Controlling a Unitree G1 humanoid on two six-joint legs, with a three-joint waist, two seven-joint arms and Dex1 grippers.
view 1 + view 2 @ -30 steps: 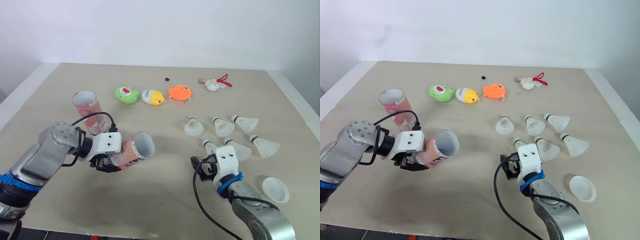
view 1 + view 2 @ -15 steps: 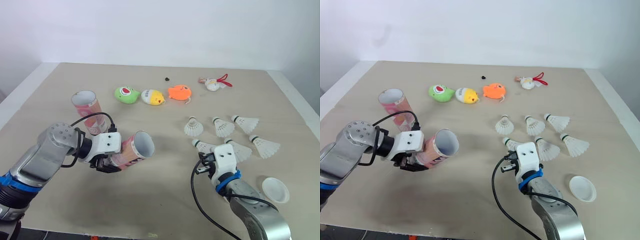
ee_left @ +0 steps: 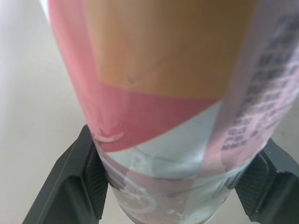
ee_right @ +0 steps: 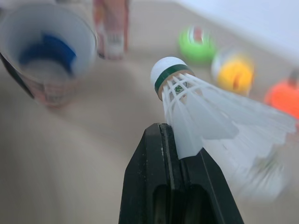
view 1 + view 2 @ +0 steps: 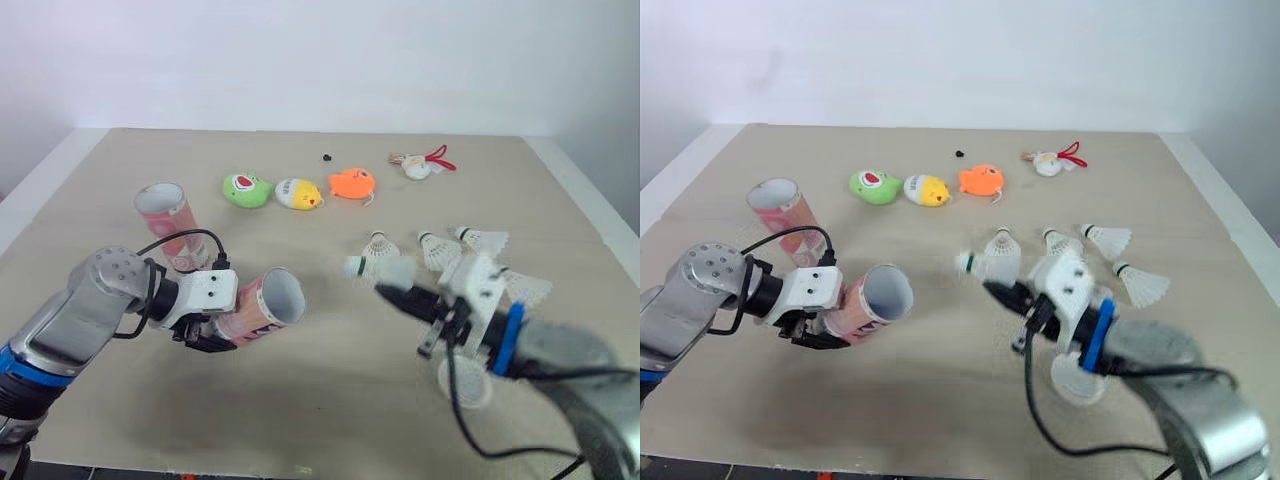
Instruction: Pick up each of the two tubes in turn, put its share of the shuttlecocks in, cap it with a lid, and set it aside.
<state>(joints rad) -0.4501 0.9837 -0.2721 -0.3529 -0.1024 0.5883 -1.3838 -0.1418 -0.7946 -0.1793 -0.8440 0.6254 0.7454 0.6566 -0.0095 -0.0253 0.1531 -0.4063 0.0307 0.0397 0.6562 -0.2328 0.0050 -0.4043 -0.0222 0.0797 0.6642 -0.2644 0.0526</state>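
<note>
**Shuttlecock held cork-first toward the tilted tube**

The right gripper point(image 4: 174, 140) is pinched shut on the feather skirt of a shuttlecock point(image 4: 196, 100). Its cork points at the open mouth of the pink tube point(image 5: 265, 312), still apart from it above the bench point(image 5: 300, 410). The left gripper point(image 5: 212, 336) is clamped around that tube's lower body. The shuttlecock looks very light, with feathers that crush easily, so a gentle pinch suits it. The tube looks stiff but smooth-walled.
</note>
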